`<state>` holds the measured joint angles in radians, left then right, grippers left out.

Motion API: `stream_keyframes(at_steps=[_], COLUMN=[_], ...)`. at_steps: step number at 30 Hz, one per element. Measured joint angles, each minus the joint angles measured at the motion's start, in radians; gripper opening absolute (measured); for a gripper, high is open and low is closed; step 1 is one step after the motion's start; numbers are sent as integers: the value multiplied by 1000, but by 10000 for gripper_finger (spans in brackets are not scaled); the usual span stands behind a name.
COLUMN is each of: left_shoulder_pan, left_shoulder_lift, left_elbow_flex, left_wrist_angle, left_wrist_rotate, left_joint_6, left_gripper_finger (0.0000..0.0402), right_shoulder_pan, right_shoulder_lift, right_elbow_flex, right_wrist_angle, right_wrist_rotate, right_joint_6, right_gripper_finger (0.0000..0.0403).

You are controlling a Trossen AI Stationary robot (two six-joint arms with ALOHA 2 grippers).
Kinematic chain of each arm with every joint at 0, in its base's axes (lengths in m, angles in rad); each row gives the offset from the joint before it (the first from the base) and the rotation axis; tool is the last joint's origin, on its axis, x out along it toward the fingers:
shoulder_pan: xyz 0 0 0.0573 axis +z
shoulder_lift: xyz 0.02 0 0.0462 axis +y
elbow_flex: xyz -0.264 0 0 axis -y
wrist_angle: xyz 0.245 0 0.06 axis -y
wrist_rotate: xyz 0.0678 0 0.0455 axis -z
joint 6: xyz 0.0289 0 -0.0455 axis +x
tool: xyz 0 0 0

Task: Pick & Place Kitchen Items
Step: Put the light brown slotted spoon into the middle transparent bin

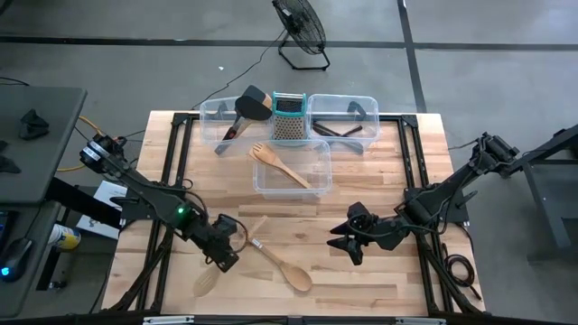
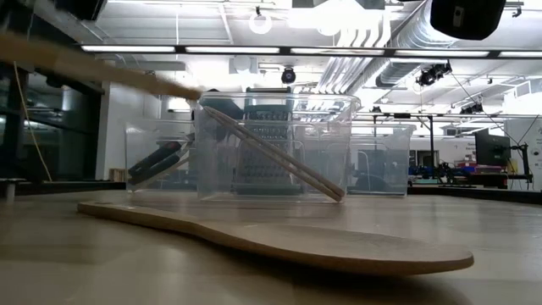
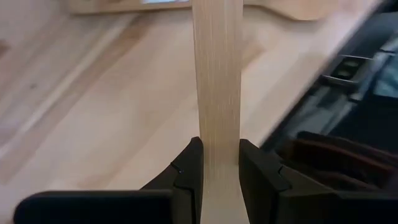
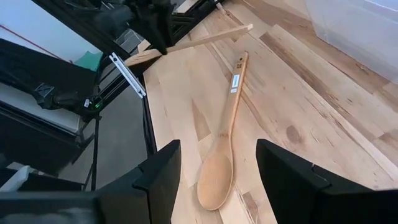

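Note:
My left gripper (image 1: 223, 253) is shut on a light wooden spatula (image 1: 237, 244) near the table's near-left part; the left wrist view shows the spatula's handle (image 3: 217, 93) between my fingers. A wooden spoon (image 1: 282, 264) lies flat on the table just right of it, its bowl (image 4: 214, 180) toward the near edge. My right gripper (image 1: 348, 242) is open and hovers right of the spoon, its fingers (image 4: 163, 180) well above the table, without touching it. In the low view the spoon (image 2: 279, 237) fills the foreground. My left gripper pinches the spatula's flat handle (image 3: 217, 134) between its two fingers (image 3: 189, 171), which lie across it, closer to the blade (image 1: 206, 283) than to the free end (image 1: 261, 223). The fingers come from above, slanting. The spatula is lifted off the table and tilted (image 2: 93, 69).
At the far side stand clear bins: one (image 1: 226, 126) with a black turner (image 1: 248, 104), one (image 1: 348, 117) with black tools, and a nearer one (image 1: 293, 167) with a wooden fork (image 1: 282, 167). A teal-topped grater (image 1: 289, 117) stands between the far bins. Bare wood lies mid-table.

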<state>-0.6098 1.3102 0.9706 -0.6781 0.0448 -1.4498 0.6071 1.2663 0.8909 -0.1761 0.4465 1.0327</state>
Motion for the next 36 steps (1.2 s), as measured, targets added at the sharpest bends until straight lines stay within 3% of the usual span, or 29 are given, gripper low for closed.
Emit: stream_keyframes(at_steps=[7,15,19,28,36], left_shoulder_pan=[1,20,56,178,258], left_shoulder_lift=[0,0,0,0,1], left_elbow_flex=[88,133,133,133,133], left_wrist_angle=[39,46,81,183,260], left_wrist_rotate=[-38,-46,-12,87,163], left_joint_6=[76,118,145,252,313], left_gripper_finger=[70,70,70,70,70], right_shoulder_pan=[-6,-17,-43,-82,-106], right_shoulder_lift=[0,0,0,20,215], right_elbow_flex=[0,0,1,164,372], right_wrist_angle=[103,377,451,215,28], right_wrist_rotate=[0,1,4,0,-6], right_joint_6=[-125,-570,-713,-1037,-1383], right_gripper_finger=[201,201,201,201,201])
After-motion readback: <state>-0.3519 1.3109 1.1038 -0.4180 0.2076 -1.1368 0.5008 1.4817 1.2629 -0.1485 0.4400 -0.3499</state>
